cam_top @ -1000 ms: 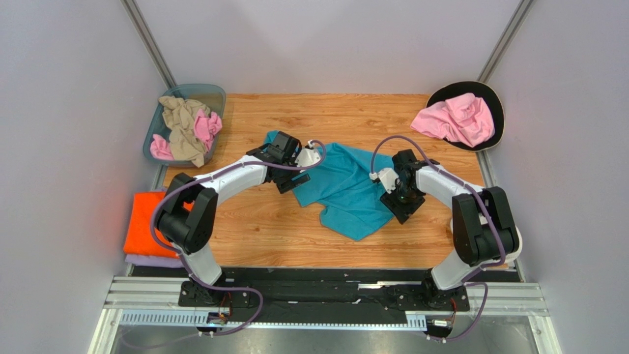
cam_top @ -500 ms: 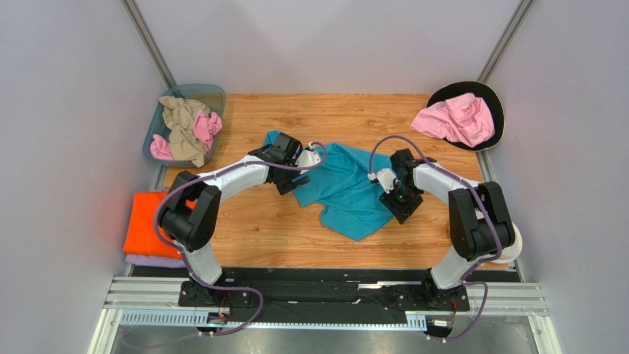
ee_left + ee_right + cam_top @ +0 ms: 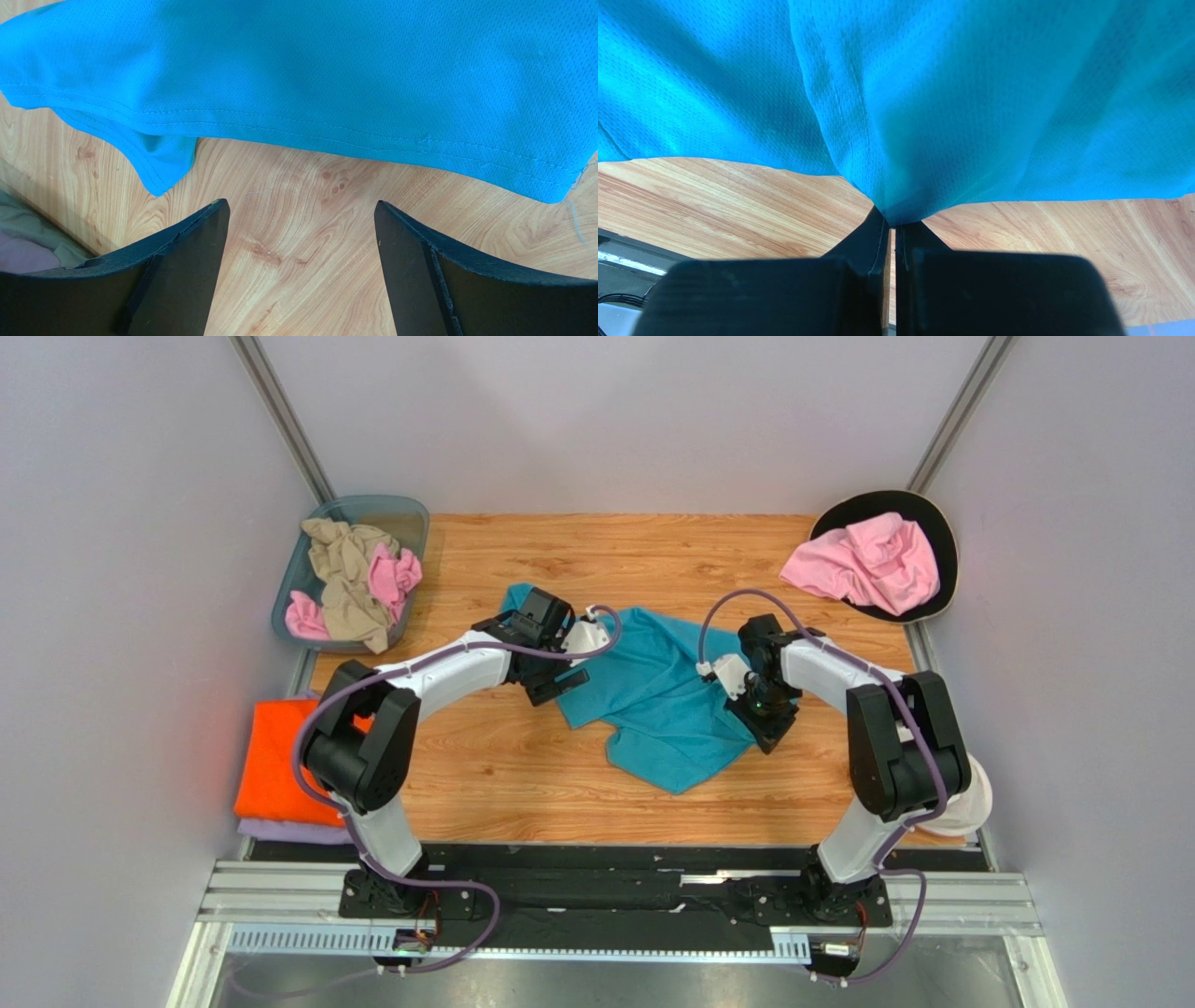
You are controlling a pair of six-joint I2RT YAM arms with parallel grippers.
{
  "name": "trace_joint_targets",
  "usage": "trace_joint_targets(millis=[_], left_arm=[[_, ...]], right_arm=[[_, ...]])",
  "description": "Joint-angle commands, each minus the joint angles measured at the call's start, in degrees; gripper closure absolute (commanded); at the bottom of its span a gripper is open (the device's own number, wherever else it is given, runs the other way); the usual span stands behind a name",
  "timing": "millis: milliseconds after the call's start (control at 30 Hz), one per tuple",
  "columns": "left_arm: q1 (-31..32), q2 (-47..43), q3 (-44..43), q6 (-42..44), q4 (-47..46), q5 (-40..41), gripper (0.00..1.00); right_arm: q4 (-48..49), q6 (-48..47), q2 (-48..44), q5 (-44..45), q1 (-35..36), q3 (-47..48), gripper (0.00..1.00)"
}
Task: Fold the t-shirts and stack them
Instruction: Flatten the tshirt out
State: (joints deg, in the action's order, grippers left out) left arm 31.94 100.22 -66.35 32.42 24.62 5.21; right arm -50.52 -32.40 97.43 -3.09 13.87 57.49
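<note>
I see a wooden table (image 3: 561, 777) with a pale oak grain, and its near half is mostly bare boards. A teal t-shirt (image 3: 659, 693) lies rumpled in the middle, spread wider toward the far side and narrowing to a point toward me. Its stitched hem and one sleeve corner rest flat on the wood (the left wrist view shows this best). A blue-green bin (image 3: 410, 510) sits at the far left corner and a black round tray (image 3: 943, 525) at the far right, both overhanging the edge. A white dish (image 3: 978, 805) peeks out at the right near edge, half hidden
</note>
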Motion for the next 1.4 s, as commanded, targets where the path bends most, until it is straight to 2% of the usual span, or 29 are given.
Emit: trace_joint_targets(millis=[0,267,500,1367], left_arm=[[0.58,-0.82,-0.01,0.01,-0.54,-0.55,0.16],[3.65,-3.02,2.19,-0.52,0.34,-0.82,0.16],[4.53,-3.37,2.80,-1.31,-0.01,-3.89,0.16],[8.05,-1.61,4.21,-4.91,1.57,-9.87,0.15]], right_arm=[[13.52,-1.09,0.49,5.46,-1.39,-0.45,1.00],[8.17,0.85,-11.10,5.29,-1.30,-0.37,1.00],[4.82,1.73,-16.39,5.73,-1.30,0.16,1.00],[6.23,1.90,-16.30,6.52,-1.30,-2.39,1.00]])
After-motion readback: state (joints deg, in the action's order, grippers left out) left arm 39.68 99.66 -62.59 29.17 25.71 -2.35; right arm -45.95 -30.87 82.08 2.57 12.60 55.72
